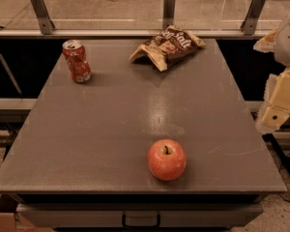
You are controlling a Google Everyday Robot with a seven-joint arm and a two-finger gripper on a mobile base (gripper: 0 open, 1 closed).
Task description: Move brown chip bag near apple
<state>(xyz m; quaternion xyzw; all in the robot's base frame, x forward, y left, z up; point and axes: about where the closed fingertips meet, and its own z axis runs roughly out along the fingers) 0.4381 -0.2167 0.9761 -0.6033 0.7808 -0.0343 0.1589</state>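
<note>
Camera view shows the task unstarted: the brown chip bag lies left of and beyond the hand, well apart from the apple. The hand is wide open.

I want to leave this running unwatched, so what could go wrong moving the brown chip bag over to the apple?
The brown chip bag lies crumpled at the far edge of the table, so a clumsy grasp might slip or push it off. The apple is round and sits near the front edge; a bag set against it could roll it off. The pincer hangs beyond the table's right edge, so the whole reach is yet to be made.
</note>
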